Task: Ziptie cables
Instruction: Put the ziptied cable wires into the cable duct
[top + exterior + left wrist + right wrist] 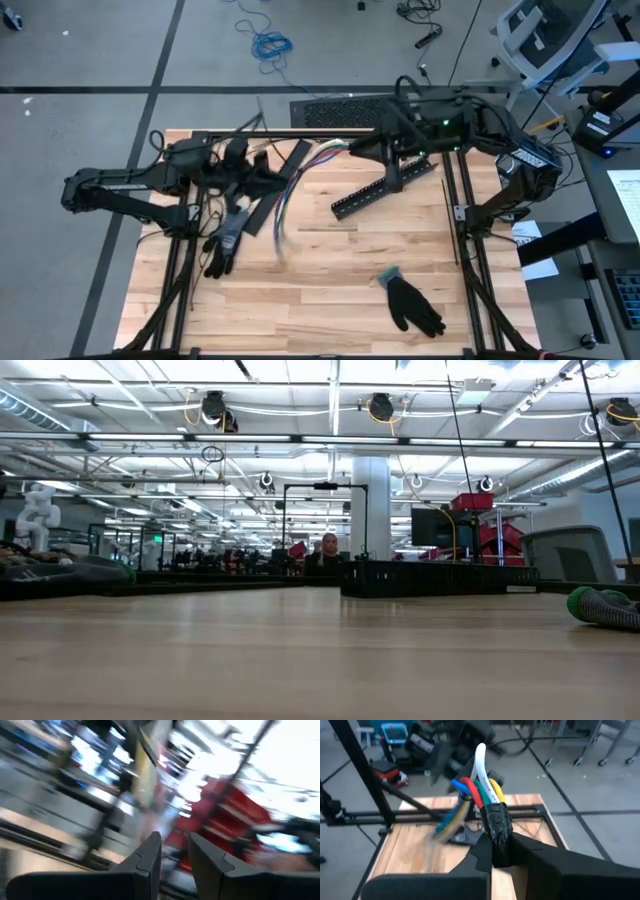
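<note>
The cables are a bundle of white, red, green, blue and yellow wires bound at one end with black tape. My right gripper is shut on that end, high above the table's far middle. The bundle curves down toward the table's left, and its lower part is blurred. My left gripper is raised at the far left and points out into the room. Its fingers stand a narrow gap apart, and nothing shows between them. Neither gripper appears in the low view. My right gripper pinches the cables' black-taped end between its two fingers. The fingers come from the table's right and slant a little downward. Short wire ends stick out past the tape. The long part hangs slack below the gripper.
One black slotted strip lies on the table right of centre. A second dark strip lies under the left gripper. One dark glove is at the near left, another at the near right. A black frame bar runs along the far edge.
</note>
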Motion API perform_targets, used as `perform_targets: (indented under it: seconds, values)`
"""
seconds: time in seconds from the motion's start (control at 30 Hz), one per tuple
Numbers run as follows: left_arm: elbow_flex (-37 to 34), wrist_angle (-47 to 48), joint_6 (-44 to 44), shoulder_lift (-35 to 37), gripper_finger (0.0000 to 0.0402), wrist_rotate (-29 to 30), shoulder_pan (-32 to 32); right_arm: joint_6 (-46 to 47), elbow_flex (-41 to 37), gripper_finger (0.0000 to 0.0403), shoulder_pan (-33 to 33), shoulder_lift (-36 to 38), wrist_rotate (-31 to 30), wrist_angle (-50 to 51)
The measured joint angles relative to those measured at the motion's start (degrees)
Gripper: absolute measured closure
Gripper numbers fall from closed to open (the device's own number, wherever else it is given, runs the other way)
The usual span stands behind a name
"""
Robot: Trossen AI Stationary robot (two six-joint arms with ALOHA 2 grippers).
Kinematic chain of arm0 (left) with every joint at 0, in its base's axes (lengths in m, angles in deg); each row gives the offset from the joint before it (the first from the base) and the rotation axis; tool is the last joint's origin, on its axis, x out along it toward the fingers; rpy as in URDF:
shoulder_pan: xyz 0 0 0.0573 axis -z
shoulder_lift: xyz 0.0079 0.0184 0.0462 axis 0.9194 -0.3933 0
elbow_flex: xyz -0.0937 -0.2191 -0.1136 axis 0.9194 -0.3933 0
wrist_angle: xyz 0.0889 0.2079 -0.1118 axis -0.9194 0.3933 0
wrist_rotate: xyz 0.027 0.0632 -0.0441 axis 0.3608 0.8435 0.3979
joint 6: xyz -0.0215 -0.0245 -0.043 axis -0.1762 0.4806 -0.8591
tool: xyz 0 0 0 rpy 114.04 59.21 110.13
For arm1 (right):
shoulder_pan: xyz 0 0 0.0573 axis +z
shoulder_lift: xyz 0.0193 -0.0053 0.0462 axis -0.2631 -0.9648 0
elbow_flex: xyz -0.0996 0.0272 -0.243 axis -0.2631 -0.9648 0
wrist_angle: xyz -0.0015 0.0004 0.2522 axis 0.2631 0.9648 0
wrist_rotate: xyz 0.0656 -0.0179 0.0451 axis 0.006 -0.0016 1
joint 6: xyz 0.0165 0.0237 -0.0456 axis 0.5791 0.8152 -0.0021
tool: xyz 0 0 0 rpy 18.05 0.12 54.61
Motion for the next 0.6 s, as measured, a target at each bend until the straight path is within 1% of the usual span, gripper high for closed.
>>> perform_targets:
  seconds: [0.07, 0.17, 0.27, 0.47, 0.6]
  values:
    - [0.00, 0.34, -3.26, -0.01, 0.0308, -4.36, 0.20, -0.09, 0.00, 0.0391, 0.00, 0.26, 0.43, -1.03]
    - [0.01, 1.27, -4.19, -0.16, 0.0308, -5.21, 0.64, 0.01, 0.00, 0.0391, 0.04, 0.26, 1.52, -2.10]
    - [0.00, 1.25, -2.93, -0.82, 0.0308, -2.27, -0.01, 0.92, 0.00, 0.0391, 0.07, 0.24, 3.15, -2.14]
    - [0.00, 4.62, 3.52, -0.60, 0.0308, 1.98, -2.57, 2.10, 0.00, 0.0391, 0.07, 0.77, 4.49, -1.89]
    - [0.00, 4.92, 3.57, -0.61, 0.0308, 3.20, -4.75, 2.73, 0.04, 0.0391, 0.11, 1.33, 5.79, -0.62]
